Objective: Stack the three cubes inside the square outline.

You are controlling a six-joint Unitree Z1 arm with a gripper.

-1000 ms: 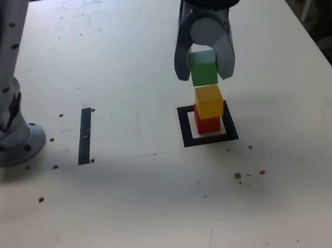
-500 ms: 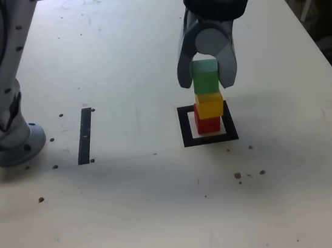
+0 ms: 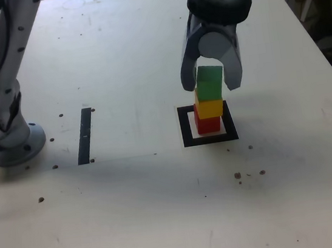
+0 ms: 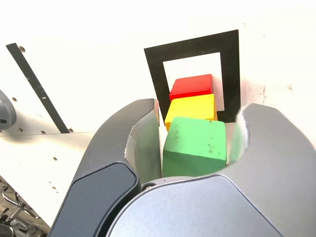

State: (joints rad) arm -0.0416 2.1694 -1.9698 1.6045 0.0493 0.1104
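The pincer (image 3: 211, 87) hangs over the stack, its fingers apart, straddling the green cube (image 3: 209, 83) without clamping it. In the wrist view a narrow gap shows between the cube and each pad (image 4: 148, 148).

The green cube sits between the fingers, at the top of the three. In the exterior view it leans slightly, its upper end tipped toward one o'clock. Its lower edge overlaps the yellow cube (image 3: 210, 109); whether the two faces meet flat I cannot tell.

The yellow cube lies at six o'clock from the green one in the exterior view and sits on the red cube (image 3: 208, 123), which is the lowest and stands inside the square outline (image 3: 187, 134). The black frame runs around the red cube, with some of its pale centre showing beside the cube.

Farther out in the exterior view, the thin black strip (image 3: 84, 138) lies flat on the table (image 3: 147, 212), between eight and nine o'clock from the pincer. Beyond it, in roughly the same direction, a round grey base (image 3: 19, 149) stands on the table, a jointed grey column rising from it toward one o'clock.
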